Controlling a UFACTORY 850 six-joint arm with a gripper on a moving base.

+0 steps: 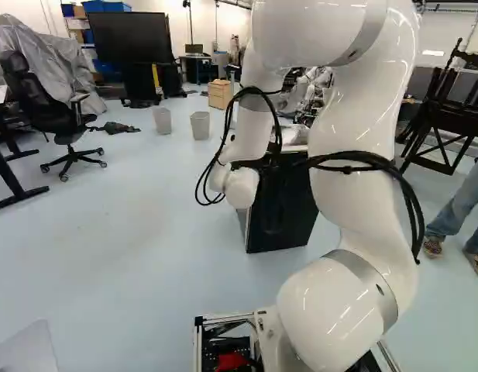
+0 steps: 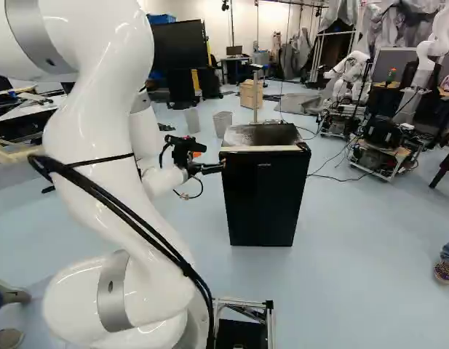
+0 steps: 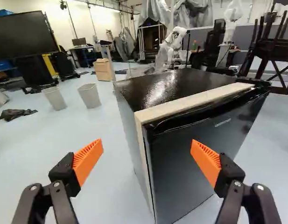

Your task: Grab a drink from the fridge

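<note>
arm: the white arm is bent upward from its joint at the foot of the right base view, with black cables strapped along it.
screen: a large dark screen is seen past the arm, well beyond the fridge.
claw: the claw is held just beside the fridge's upper front corner; whether contact is made cannot be told. Its fingers are spread apart, and nothing is clamped by the orange pads.
bins: two pale bins are placed on the floor behind the claw.
wooden cabinet: a light wooden cabinet is seen behind the fridge.
fridge: the black fridge is stood upright on the floor. In the wrist view it is placed ahead of the claw, its near corner seen between the spread fingers. The door is closed, and a pale strip is fitted along the top front edge and down the side behind the door.
another robot: another robot is stood farther back, beyond the fridge.
</note>
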